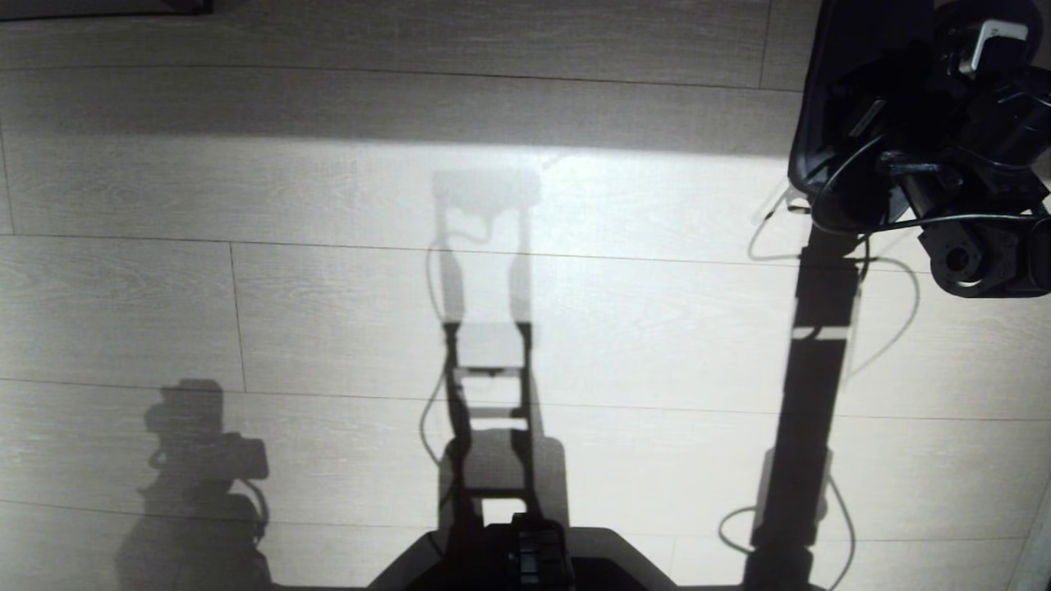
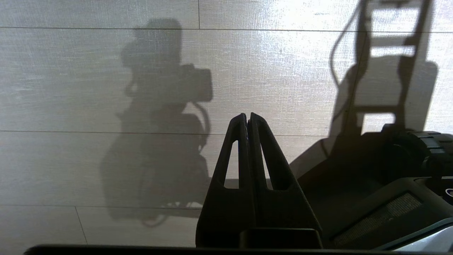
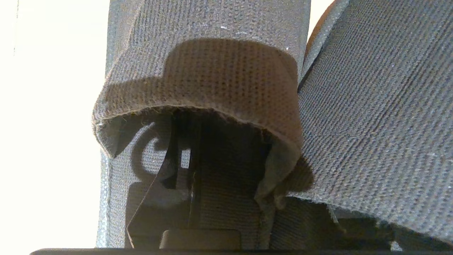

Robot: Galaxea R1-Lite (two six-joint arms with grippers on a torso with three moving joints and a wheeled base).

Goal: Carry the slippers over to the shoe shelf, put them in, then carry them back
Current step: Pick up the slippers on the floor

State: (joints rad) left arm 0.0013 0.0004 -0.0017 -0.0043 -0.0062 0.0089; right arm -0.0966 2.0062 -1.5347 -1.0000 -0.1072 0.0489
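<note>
The slippers [image 3: 219,71] fill the right wrist view as two dark slate-blue fabric shoes side by side, the second [image 3: 382,117] lying against the first. My right gripper [image 3: 212,141] reaches into the first slipper's open heel. One dark finger [image 3: 177,156] shows inside under the upper; the other is hidden by fabric, and the slipper's side wall is bunched between them. In the head view the right arm [image 1: 969,164] is at the far right over a dark slipper [image 1: 829,123]. My left gripper [image 2: 247,117] hangs shut and empty over the floor. The shoe shelf is out of view.
Pale wood-plank floor [image 1: 328,287] spreads under the robot, crossed by the shadows of its arms and mast. The dark robot base [image 1: 525,558] sits at the near edge, also beside the left gripper [image 2: 389,184]. A dark edge [image 1: 98,6] runs along the far left.
</note>
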